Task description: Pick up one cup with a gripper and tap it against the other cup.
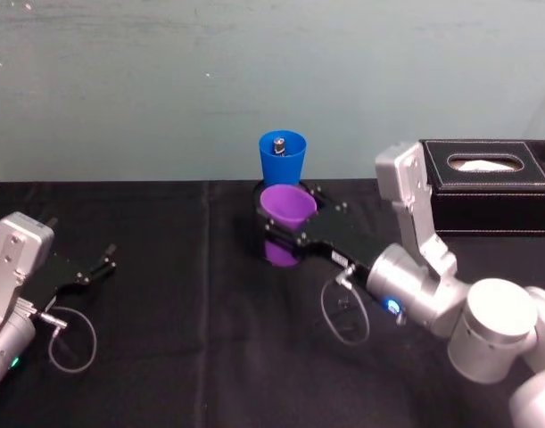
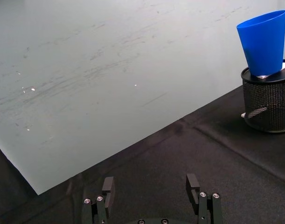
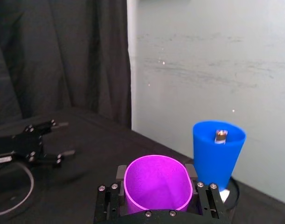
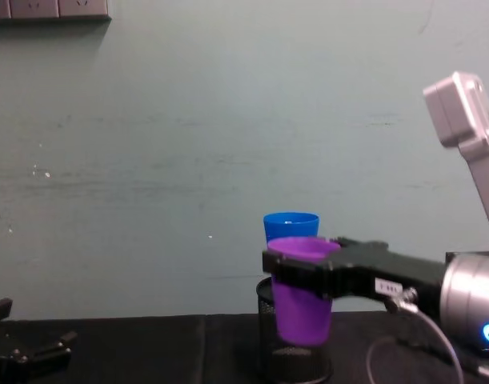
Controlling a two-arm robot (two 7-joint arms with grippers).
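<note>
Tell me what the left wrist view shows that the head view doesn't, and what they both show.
Left wrist view alone: the black wire-mesh holder under the blue cup, seen from the side, with the cup standing in its top.

Head view alone: the purple cup gripped by the right gripper, lifted in front of the blue cup; a small metal object inside the blue cup; a black tissue box at the right.

Both: the blue cup, the black cloth-covered table, and the open, idle left gripper.
</note>
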